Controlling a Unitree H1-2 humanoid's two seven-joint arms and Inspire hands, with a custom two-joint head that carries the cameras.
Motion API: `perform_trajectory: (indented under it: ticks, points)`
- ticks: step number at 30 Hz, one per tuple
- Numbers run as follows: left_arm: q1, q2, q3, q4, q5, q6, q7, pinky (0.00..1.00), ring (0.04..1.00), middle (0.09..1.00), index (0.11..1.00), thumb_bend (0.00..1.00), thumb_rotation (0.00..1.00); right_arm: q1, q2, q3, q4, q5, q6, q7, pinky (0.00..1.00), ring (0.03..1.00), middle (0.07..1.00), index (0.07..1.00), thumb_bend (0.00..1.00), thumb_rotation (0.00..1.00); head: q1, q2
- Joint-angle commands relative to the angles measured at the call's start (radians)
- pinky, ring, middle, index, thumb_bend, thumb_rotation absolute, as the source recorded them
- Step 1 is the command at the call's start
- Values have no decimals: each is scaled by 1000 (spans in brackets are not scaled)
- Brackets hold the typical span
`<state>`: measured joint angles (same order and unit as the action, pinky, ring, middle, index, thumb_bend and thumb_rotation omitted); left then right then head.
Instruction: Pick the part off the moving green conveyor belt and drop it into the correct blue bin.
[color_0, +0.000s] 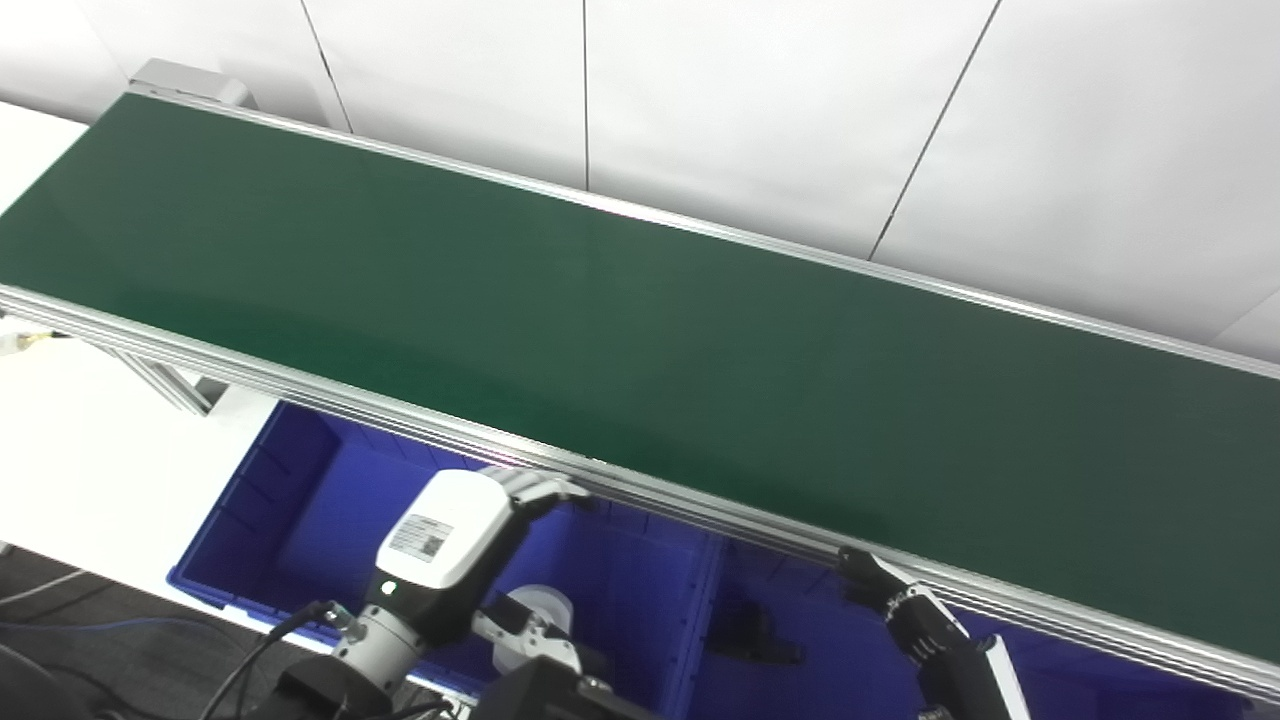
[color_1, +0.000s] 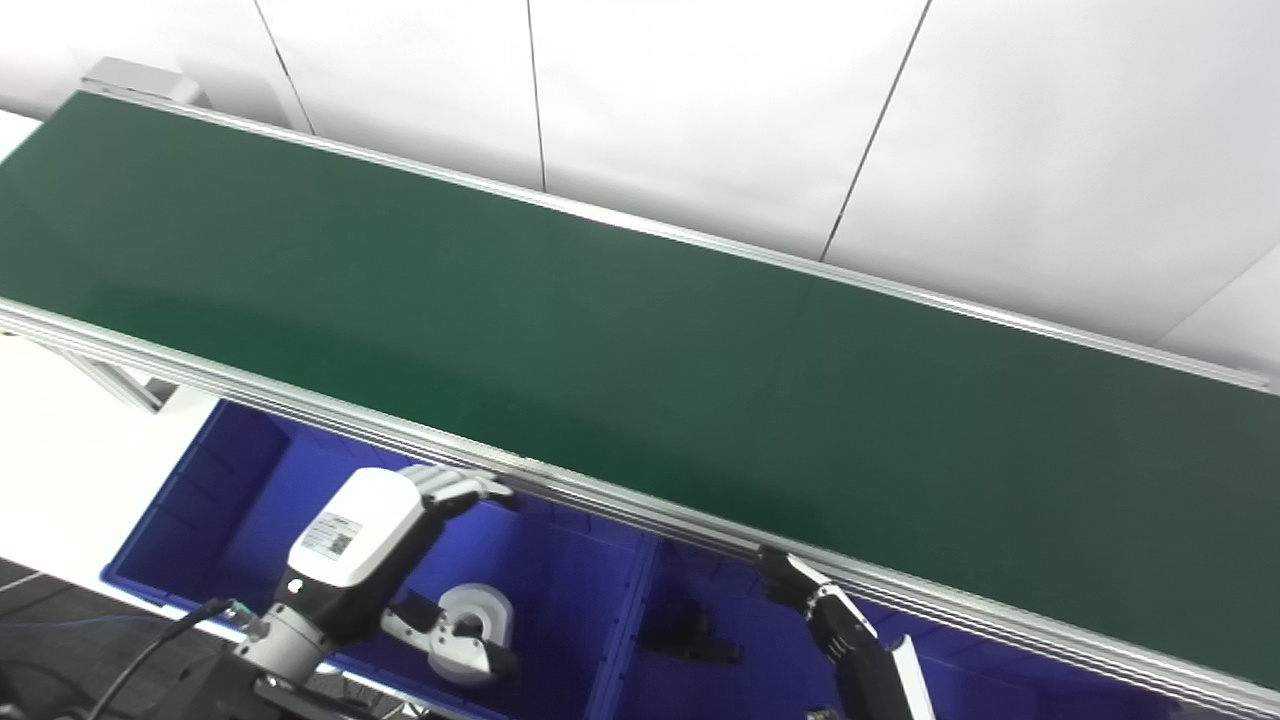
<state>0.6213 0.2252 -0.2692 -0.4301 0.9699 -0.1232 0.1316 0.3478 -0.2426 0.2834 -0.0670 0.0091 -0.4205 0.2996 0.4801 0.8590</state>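
- White-shelled, the left hand (color_1: 385, 520) hangs over the left blue bin (color_1: 215, 495), just under the near rail of the conveyor, with its fingers (color_1: 455, 487) curled forward toward the rail. Nothing shows between them, yet I cannot tell for sure whether the hand is closed or only bent.
- A small white sticker with a dark square code sits on the back of that hand; its print is too small to read.
- Below the left hand, inside the same bin, lies a white ring-shaped part (color_1: 470, 625), probably a part already dropped there.
- Dark-fingered, the right hand (color_0: 895, 595) rises beside the rail over the right blue bin (color_0: 1100, 675). Its fingers look loosely gathered and empty, but the view is too partial to call it open or closed.
- A dark part (color_1: 690, 630) lies on the floor of the right bin, near the divider between the two bins.
- Both hands waiting at the belt's edge above the bins reads as a ready stance, short reach up, short drop down.
- The green conveyor belt (color_0: 640, 330) carries no part anywhere in view, so the thing to be picked is not yet visible.
- No brand or other writing shows on belt, bins or the white wall panels (color_0: 760, 110).
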Motion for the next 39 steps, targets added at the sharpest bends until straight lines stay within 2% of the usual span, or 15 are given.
perform_trajectory:
  ticks: [1, 5, 8, 14, 15, 16, 18, 21, 22, 23, 24, 28, 33, 39]
  points:
    - [7, -19, -23, -56, -2, -47, 19, 709, 750, 772, 708, 958, 734, -2, 10, -4, -37, -1, -30, -4, 790, 837, 849, 787, 858, 962, -10, 1]
    - [-20, -70, -60, -99, -46, -62, 12, 688, 744, 767, 716, 946, 735, -5, 19, -1, -35, -9, -35, -8, 790, 836, 848, 790, 840, 953, -24, 2]
    - [-53, -114, -64, -111, -109, -50, -10, 677, 748, 771, 721, 916, 673, -9, 28, 1, -24, -15, -43, -9, 786, 834, 843, 787, 842, 955, -31, 0]
    - [-136, -158, -46, -22, -249, -78, -3, 651, 743, 767, 718, 910, 630, -11, 45, 9, -20, -52, -47, -16, 786, 836, 845, 789, 837, 969, -96, 0]
    - [-151, -162, -42, 15, -313, -96, -2, 653, 744, 767, 717, 910, 625, -14, 50, 11, -15, -55, -48, -17, 788, 836, 845, 790, 837, 970, -128, 7]
    - [-161, -165, -38, 41, -360, -110, -2, 648, 742, 771, 724, 898, 611, -16, 54, 13, -12, -57, -49, -19, 785, 831, 840, 789, 842, 968, -128, 7]
    - [-177, -161, -27, 84, -451, -127, -17, 648, 743, 778, 731, 886, 609, -18, 66, 21, -9, -64, -49, -22, 784, 828, 839, 790, 844, 966, -210, 22]
    - [-203, -141, -19, 175, -573, -166, -49, 693, 774, 803, 754, 853, 607, -17, 88, 30, -5, -85, -47, -32, 778, 827, 840, 789, 840, 945, -258, 33]
    - [-209, -127, -17, 205, -605, -185, -61, 715, 791, 813, 764, 847, 604, -17, 96, 35, -5, -96, -46, -37, 775, 826, 839, 788, 844, 942, -301, 43]
    - [-214, -113, -17, 233, -632, -204, -73, 737, 809, 823, 777, 834, 597, -16, 102, 38, -5, -105, -43, -42, 776, 825, 839, 788, 845, 940, -301, 43]
    - [-217, -97, -15, 255, -666, -219, -91, 748, 818, 828, 784, 831, 600, -16, 109, 42, -6, -115, -39, -46, 778, 826, 839, 788, 848, 939, -345, 51]
    - [-225, -40, -7, 310, -766, -278, -153, 765, 837, 837, 794, 870, 602, -14, 136, 56, -13, -139, -11, -57, 786, 830, 840, 787, 852, 928, -423, 64]
    - [-226, -19, 5, 322, -808, -322, -181, 755, 819, 824, 787, 878, 659, -15, 157, 62, -19, -168, 4, -73, 795, 831, 836, 789, 844, 919, -458, 78]
    - [-203, -46, 15, 272, -809, -299, -187, 745, 808, 814, 782, 839, 675, -18, 154, 57, -32, -173, -3, -87, 793, 832, 838, 791, 818, 901, -429, 96]
